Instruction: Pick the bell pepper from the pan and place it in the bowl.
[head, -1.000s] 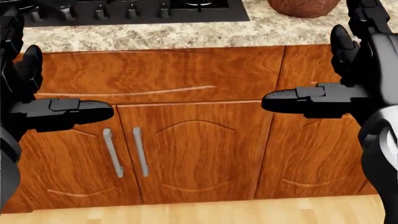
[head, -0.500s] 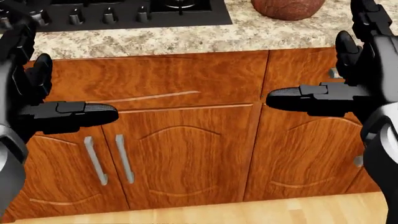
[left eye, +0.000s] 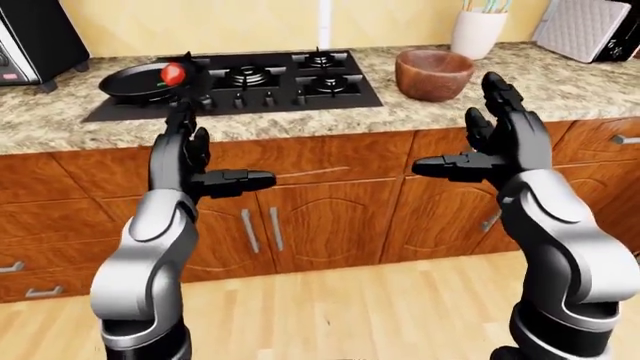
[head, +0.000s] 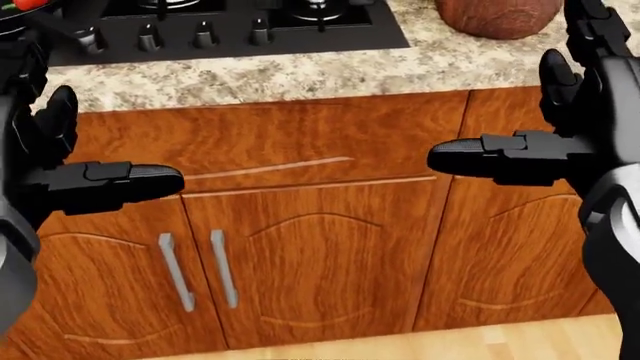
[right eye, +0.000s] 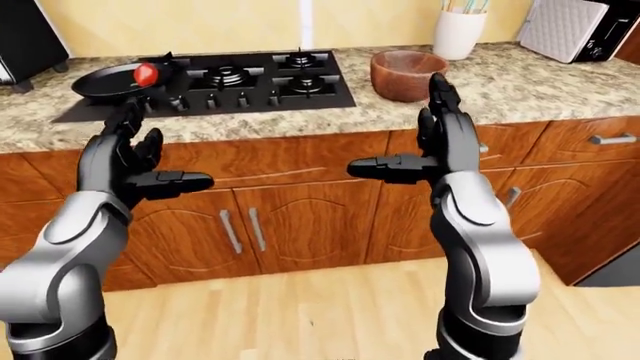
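Note:
A red bell pepper sits in a black pan at the left end of the stove. A brown bowl stands on the granite counter to the right of the stove. My left hand hangs open in the air before the cabinet doors, below the pan, with nothing in it. At the same height, below the bowl, my right hand is open and empty. In the head view only the pepper's edge and the bowl's base show along the top.
Wooden cabinet doors with metal handles stand under the counter. A white utensil holder and a toaster are at the upper right, and a dark appliance at the upper left. Wood floor lies below.
The whole head view has swayed left, then back right and slightly down, so the camera moved. The pepper's edge now shows at top left. Both hands keep their open pose.

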